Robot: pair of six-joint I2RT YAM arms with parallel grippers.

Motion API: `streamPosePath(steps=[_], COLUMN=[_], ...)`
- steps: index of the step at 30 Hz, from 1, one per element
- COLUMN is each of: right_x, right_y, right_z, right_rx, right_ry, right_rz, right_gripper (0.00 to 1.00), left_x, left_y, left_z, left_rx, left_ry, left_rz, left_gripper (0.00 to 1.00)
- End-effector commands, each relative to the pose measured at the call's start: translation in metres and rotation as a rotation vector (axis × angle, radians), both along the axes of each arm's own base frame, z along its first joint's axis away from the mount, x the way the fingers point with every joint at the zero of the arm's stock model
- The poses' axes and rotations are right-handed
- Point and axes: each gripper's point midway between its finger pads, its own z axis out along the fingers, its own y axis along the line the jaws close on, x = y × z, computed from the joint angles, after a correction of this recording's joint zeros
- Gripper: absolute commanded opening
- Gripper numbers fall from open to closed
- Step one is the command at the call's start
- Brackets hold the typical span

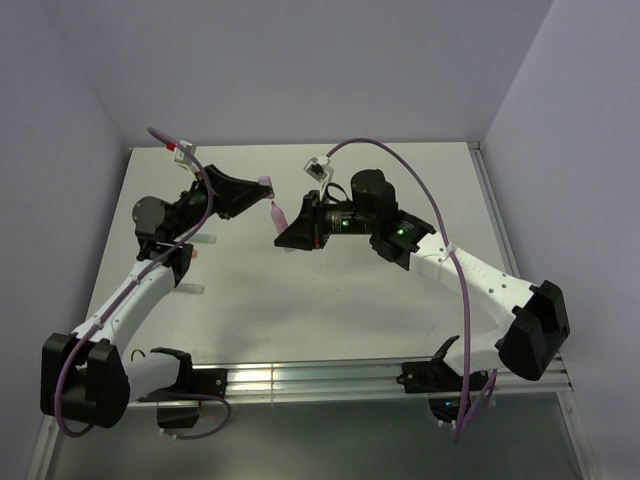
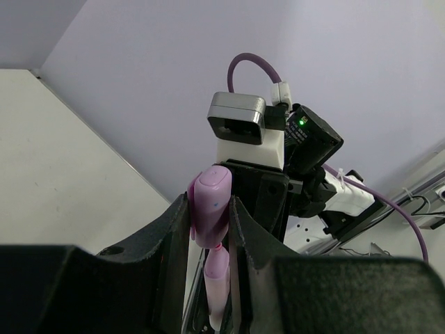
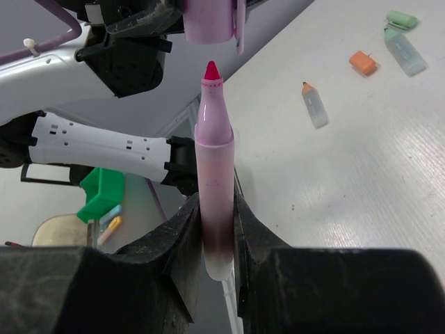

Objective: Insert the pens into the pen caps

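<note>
**Pink pen tip just short of its cap**

Above the white table (image 1: 330,300), the left pincer (image 2: 208,217) is clamped on a stubby purple-pink plastic cap (image 2: 211,202). The cap stands up between its jaws at the centre of the left wrist view. The right pincer (image 3: 215,212) grips a slim pink marker pen (image 3: 214,174) by the lower barrel, upright in the middle of its own view. The pen's red tip points at the cap's open mouth at the top edge, just apart from it. In the upper right of that view, on the table and well apart from both pincers, lie a small orange cap (image 3: 362,62), a pale pen with an orange tip (image 3: 314,106), a mint-green pen (image 3: 405,52) and a green cap (image 3: 401,19).
</note>
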Motion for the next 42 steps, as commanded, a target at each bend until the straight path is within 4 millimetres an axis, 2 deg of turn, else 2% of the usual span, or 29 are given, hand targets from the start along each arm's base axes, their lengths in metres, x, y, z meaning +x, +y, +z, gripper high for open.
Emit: streamPosePath(steps=[1,31,42], right_x=[0.002,0.016,0.022], right_y=[0.0,-0.009,-0.01], right_z=[0.021,0.027,0.029], right_rx=[0.032,0.027,0.034], right_ry=[-0.059,-0.085,-0.089], right_rz=[-0.006,-0.079,-0.103], right_gripper=[0.0,0.0,0.0], left_x=[-0.008,-0.01,-0.016], left_y=[-0.003,-0.011,-0.021], left_z=[0.007,-0.007,-0.011], left_rx=[0.01,0.047,0.041], left_ry=[-0.055,-0.027,-0.014], left_rz=[-0.02,-0.029,-0.022], left_gripper=[0.0,0.0,0.0])
